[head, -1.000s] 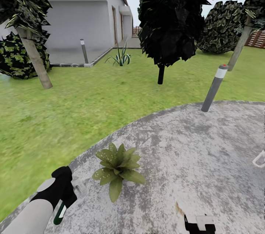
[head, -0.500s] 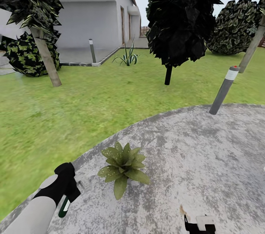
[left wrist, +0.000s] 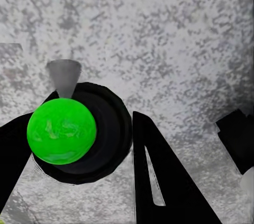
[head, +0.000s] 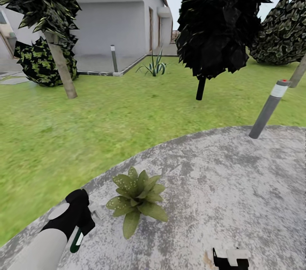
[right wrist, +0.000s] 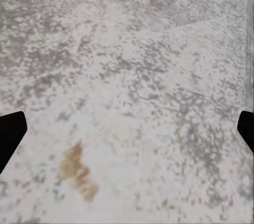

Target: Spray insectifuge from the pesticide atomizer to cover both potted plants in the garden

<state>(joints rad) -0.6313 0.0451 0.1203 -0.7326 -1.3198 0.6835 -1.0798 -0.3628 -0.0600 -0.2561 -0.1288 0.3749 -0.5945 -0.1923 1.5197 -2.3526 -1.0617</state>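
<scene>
One potted plant [head: 136,198], a low rosette of broad green leaves, stands on the round grey patio [head: 221,185] near its lawn edge. Fine whitish insectifuge specks [head: 124,181] dot its left leaves. The other potted plant is out of view. Just left of the rosette my left gripper [head: 80,218] is shut on the pesticide atomizer [head: 77,239], whose dark green body and white label hang below the black fingers. In the left wrist view the atomizer's bright green round end [left wrist: 61,131] sits between the black fingers [left wrist: 159,182]. My right gripper [head: 231,258] hovers open over bare paving, its fingertips [right wrist: 10,131] far apart.
A grey bollard lamp [head: 269,109] with a red dot leans at the patio's right edge. Lawn [head: 85,125] stretches to a dark tree [head: 221,23], a palm trunk [head: 63,68], shrubs, a second bollard [head: 114,58] and a white house. A brown stain [right wrist: 76,170] marks the paving under the right gripper.
The head camera has turned left, so the whole scene has slid right. The left gripper still holds the atomizer beside the plant. The right gripper has stayed put.
</scene>
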